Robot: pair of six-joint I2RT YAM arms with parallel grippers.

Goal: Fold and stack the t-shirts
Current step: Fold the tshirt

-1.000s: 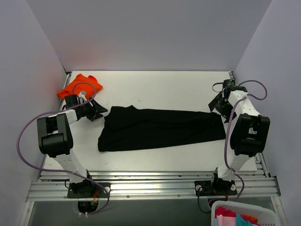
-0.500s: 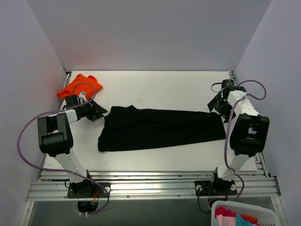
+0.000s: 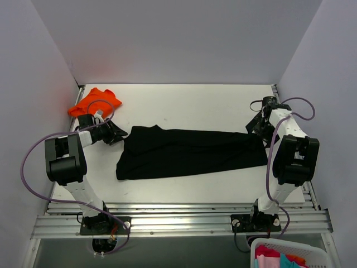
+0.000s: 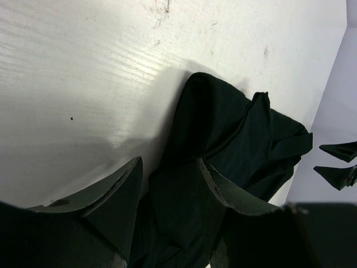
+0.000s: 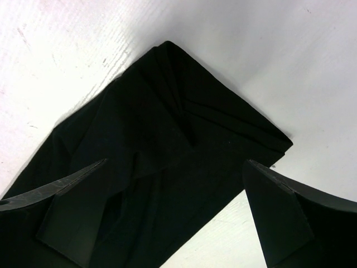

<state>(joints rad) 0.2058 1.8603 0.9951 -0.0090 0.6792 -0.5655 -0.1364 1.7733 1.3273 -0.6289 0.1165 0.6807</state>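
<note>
The black t-shirt (image 3: 189, 152) lies as a long folded band across the middle of the table (image 3: 184, 106). An orange t-shirt (image 3: 95, 101) sits bunched in the far left corner. My left gripper (image 3: 118, 134) is low at the black shirt's left end. In the left wrist view its fingers (image 4: 169, 162) stand apart, with a fold of the black cloth (image 4: 223, 123) lying between them. My right gripper (image 3: 255, 124) hangs at the shirt's far right corner. It (image 5: 175, 162) is wide open above the black cloth (image 5: 167, 111) and grips nothing.
White walls close in the table on the left, back and right. A metal rail (image 3: 178, 220) runs along the near edge by the arm bases. A white basket (image 3: 284, 243) of coloured clothes stands off the table at the bottom right.
My left gripper's fingers have drawn closer together and crept a little toward the black shirt's left end. The right gripper has shifted slightly toward the shirt's corner.
</note>
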